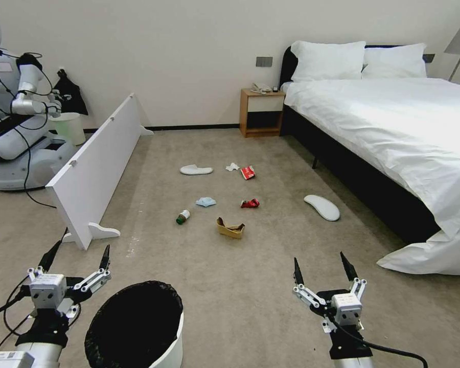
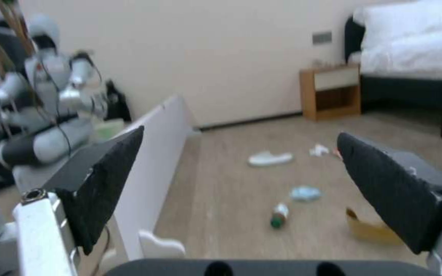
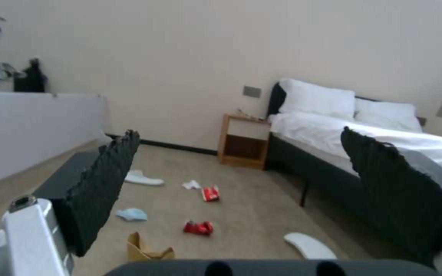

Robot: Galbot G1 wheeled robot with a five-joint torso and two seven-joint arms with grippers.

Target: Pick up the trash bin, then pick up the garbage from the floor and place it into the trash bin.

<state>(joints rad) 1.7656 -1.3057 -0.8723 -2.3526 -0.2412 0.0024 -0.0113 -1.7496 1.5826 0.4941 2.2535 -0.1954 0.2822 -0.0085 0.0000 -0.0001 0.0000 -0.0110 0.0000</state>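
Note:
The trash bin point(image 1: 175, 343), white with a black bag over its rim, stands on the carpet at the bottom of the head view, just right of my left gripper point(image 1: 79, 254), which is open and holds nothing. My right gripper point(image 1: 322, 267) is open too, low on the right. The garbage lies scattered ahead: crumpled brown paper point(image 1: 230, 228), a green-capped bottle point(image 1: 182, 216), a red can point(image 1: 250, 203), a light-blue cloth point(image 1: 205, 202), a red-white packet point(image 1: 248, 172), a white tissue point(image 1: 232, 166), and two white slippers point(image 1: 196, 169) point(image 1: 322, 207).
A bed point(image 1: 393, 122) with white linen fills the right side, with a wooden nightstand point(image 1: 261, 112) beside it. A long white board point(image 1: 94, 168) stands on the left. Behind it are another robot point(image 1: 15, 122) and a pale bin point(image 1: 69, 127).

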